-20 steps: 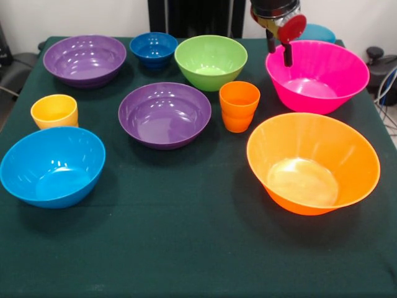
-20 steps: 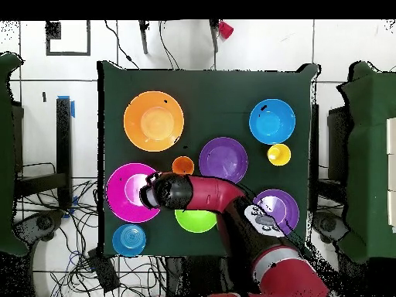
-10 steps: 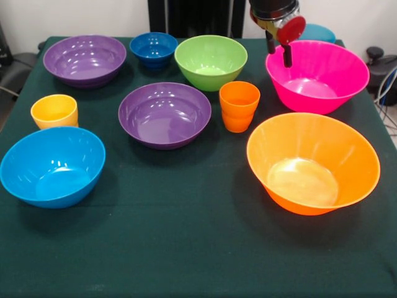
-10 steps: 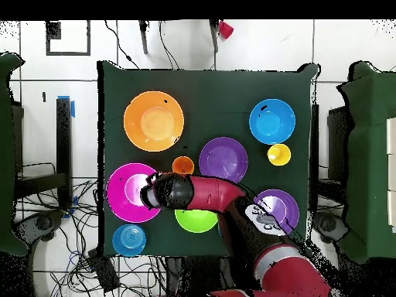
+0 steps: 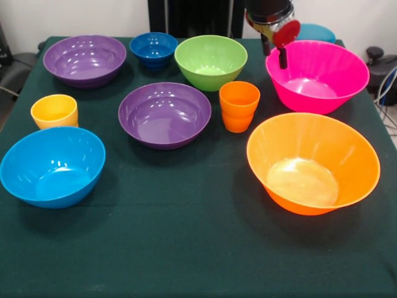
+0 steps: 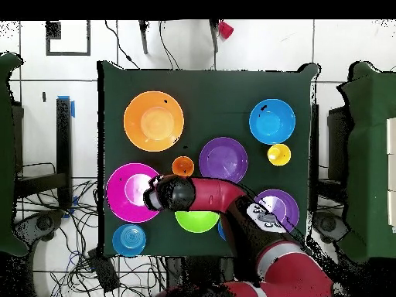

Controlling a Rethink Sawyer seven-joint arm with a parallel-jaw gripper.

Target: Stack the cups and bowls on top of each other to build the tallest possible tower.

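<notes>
My gripper (image 5: 274, 52) hangs open and empty over the left rim of the large pink bowl (image 5: 317, 76), also seen from overhead (image 6: 152, 193). The orange cup (image 5: 239, 105) stands just in front, between the middle purple bowl (image 5: 165, 114) and the large orange bowl (image 5: 312, 162). The yellow cup (image 5: 54, 110) sits at the left behind the light blue bowl (image 5: 52, 165). Along the back are another purple bowl (image 5: 84, 59), a small dark blue bowl (image 5: 154, 48), a green bowl (image 5: 210, 61) and a teal bowl (image 5: 317, 32). Every piece stands alone; no tower shows.
Overhead, the red arm (image 6: 220, 193) crosses above the green bowl (image 6: 196, 223) and part of a purple bowl (image 6: 280, 207). Dark green cloth (image 5: 186, 248) covers the table. Cables and chairs lie around the table's edges.
The gripper has shifted slightly left and down along the pink bowl's rim. The bowls and cups have not moved.
</notes>
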